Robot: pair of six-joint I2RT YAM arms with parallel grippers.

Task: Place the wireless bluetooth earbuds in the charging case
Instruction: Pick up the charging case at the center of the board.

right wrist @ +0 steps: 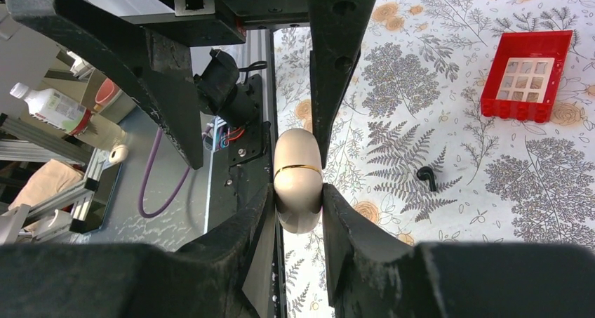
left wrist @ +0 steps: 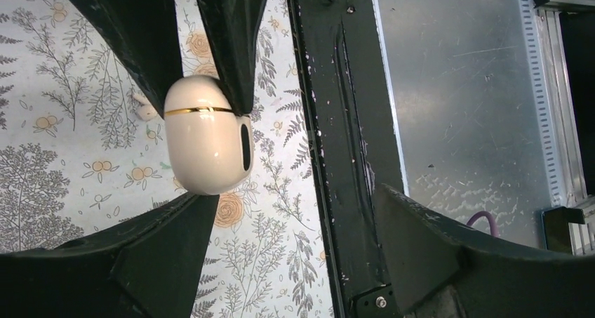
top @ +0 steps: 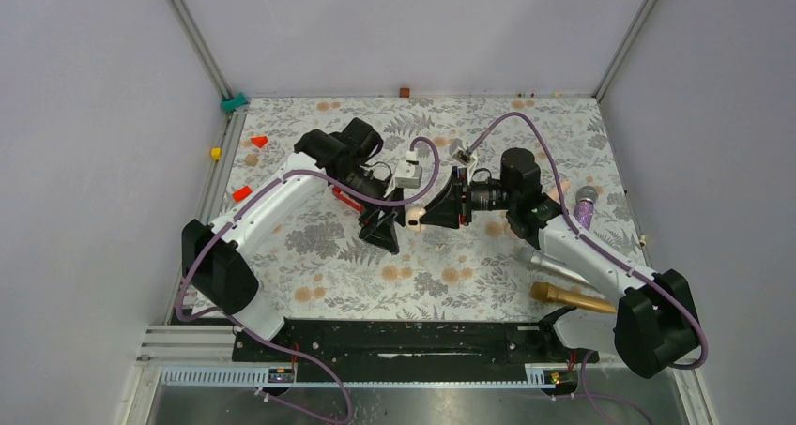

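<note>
The charging case is a cream, pebble-shaped case with a thin gold seam, and its lid looks closed. My right gripper is shut on its lower half and holds it above the floral cloth, about mid-table. My left gripper stands open right beside it. One of its fingers lies just under the case; the other is far off to the side. One small black earbud with a curved stem lies on the cloth a short way from the case. A second, cream earbud is in view on the cloth just behind the case.
A red rectangular box with a pale grid inside lies further out on the cloth. Gold, silver and purple-headed microphones lie by the right arm. Small red blocks sit at the far left. The black base rail runs along the near edge.
</note>
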